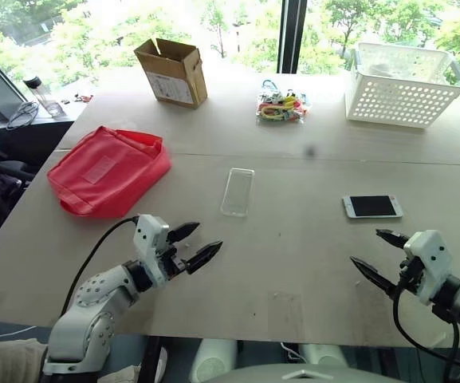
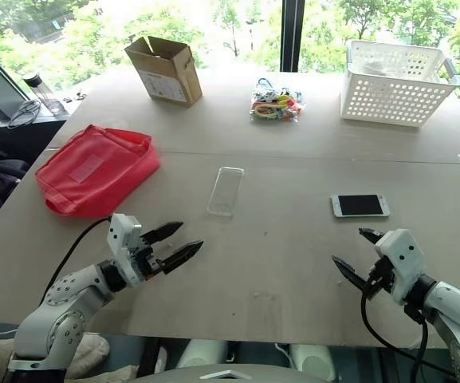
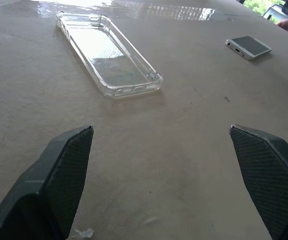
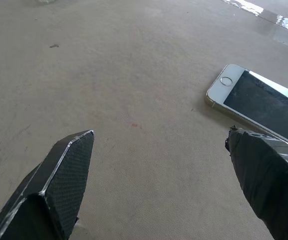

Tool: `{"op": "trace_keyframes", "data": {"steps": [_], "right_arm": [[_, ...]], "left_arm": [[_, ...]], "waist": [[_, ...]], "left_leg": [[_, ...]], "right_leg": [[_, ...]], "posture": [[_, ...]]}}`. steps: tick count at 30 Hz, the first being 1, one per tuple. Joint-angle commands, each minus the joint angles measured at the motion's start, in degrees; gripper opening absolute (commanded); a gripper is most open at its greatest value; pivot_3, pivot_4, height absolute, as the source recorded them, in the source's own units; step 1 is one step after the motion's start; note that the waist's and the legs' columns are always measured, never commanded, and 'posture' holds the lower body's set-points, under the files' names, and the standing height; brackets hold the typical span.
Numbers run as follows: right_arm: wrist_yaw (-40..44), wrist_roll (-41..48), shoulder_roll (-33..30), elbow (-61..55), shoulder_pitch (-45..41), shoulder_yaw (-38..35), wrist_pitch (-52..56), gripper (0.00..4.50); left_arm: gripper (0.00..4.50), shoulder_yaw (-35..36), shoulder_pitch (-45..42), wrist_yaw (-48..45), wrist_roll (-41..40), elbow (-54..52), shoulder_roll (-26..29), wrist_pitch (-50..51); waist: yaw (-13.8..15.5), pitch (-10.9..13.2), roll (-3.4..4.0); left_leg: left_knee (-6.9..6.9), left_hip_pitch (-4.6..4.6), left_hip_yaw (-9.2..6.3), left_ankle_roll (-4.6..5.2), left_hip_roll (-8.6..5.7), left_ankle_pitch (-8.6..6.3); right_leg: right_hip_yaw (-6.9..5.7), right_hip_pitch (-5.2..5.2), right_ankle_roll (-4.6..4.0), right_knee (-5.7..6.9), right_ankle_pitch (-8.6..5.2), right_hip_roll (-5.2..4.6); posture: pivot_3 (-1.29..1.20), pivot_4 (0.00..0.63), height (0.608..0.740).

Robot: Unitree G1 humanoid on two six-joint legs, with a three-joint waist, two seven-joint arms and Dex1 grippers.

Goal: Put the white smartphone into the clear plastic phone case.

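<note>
Nothing of the task looks done yet. The phone (image 1: 372,207) lies flat, screen up, on the right side of the table (image 1: 293,263), and the case (image 1: 237,191) lies empty, open side up, near the middle, well apart from the phone.

The left end effector (image 1: 197,246) hovers near the table's near edge, released, jaws spread wide and holding nothing; it points toward the case. The right end effector (image 1: 378,254) is likewise released and empty, just near of the phone; in the right wrist view one finger (image 4: 263,175) overlaps the phone's edge, but I cannot tell whether it touches.

Left to do, as I judge it: grasp the phone, carry it left to the case, and seat it inside the rim.

Count: one phone, one case, two end effectors. Elsewhere on the table: one red bag (image 1: 108,170) at the left, one cardboard box (image 1: 171,72) at far left, one bundle of coloured cords (image 1: 281,105) at far centre, one white basket (image 1: 401,84) at far right.
</note>
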Motion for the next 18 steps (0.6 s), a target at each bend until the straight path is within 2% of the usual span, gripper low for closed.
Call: {"op": "trace_keyframes", "data": {"steps": [1, 9, 12, 18], "right_arm": [[-0.71, 0.30, 0.05, -2.21, -1.08, -0.68, -0.23, 4.50], [0.03, 1.99, -1.29, -5.31, -4.60, 1.87, 2.55, 4.50], [3.40, 3.41, -2.74, -5.35, -4.63, 1.33, 1.43, 4.50], [8.93, 6.57, -5.02, -6.62, -3.45, 0.97, -0.17, 4.50]], "left_arm": [[4.46, 0.19, -2.71, 0.11, -0.45, -2.95, 0.63, -0.23], [4.46, -4.38, -12.26, -2.54, 4.44, 0.10, 3.95, -1.25], [4.46, -8.01, -18.46, -5.52, 7.84, 5.25, 7.56, 0.44], [4.46, -15.03, -27.89, -14.40, 13.35, 17.28, 9.26, -4.44]], "waist": [[0.00, 0.00, 0.00], [0.19, 0.00, 0.00], [0.33, 0.02, 0.01], [0.26, 0.03, 0.01]], "left_leg": [[0.00, 0.00, 0.00, 0.00, 0.00, 0.00], [0.01, -0.01, 0.00, 0.00, -0.01, 0.00], [0.01, -0.05, 0.02, 0.06, -0.01, -0.04], [0.01, -0.05, 0.03, 0.08, -0.01, -0.05]], "right_leg": [[0.00, 0.00, 0.00, 0.00, 0.00, 0.00], [0.00, 0.01, 0.01, -0.01, 0.01, 0.30], [0.01, -0.01, 0.01, -0.05, 0.01, 0.30], [0.00, 0.00, 0.02, -0.07, 0.01, 0.36]], "posture": [[0.00, 0.150, 0.740], [0.00, 0.150, 0.740], [0.00, 0.150, 0.740], [0.00, 0.150, 0.740]]}}
